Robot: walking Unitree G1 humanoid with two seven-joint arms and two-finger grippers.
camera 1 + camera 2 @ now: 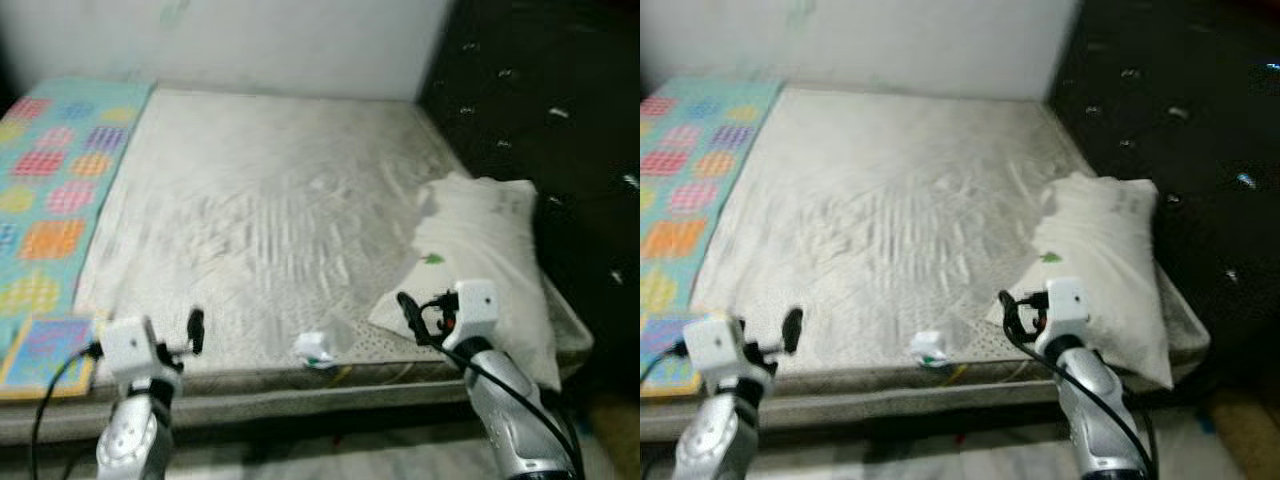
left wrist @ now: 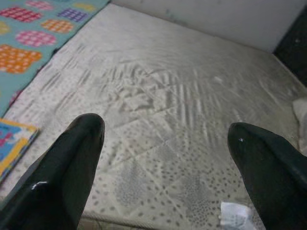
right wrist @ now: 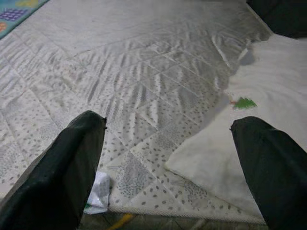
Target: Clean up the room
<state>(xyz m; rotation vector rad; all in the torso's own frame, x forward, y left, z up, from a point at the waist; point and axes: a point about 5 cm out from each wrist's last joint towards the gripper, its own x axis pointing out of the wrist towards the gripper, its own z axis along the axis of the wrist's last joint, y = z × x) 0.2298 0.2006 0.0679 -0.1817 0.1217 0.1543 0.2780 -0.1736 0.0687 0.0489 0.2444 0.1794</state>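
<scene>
A crumpled white paper wad (image 1: 314, 349) with a green spot lies at the front edge of the white quilted mattress (image 1: 270, 220). A white pillow (image 1: 490, 260) with a small green tree printed on it rests at the mattress's right front corner. My left gripper (image 1: 190, 335) hovers open over the front edge, left of the wad (image 2: 235, 214). To the wad's right, my right gripper (image 1: 420, 312) is open too, just at the pillow's near corner (image 3: 225, 158). Neither holds anything.
A teal mat (image 1: 55, 190) with coloured patches runs along the mattress's left side, and a colourful book (image 1: 45, 352) lies at its near end. A dark buttoned headboard stands at the right. A pale wall (image 1: 250, 40) closes the back.
</scene>
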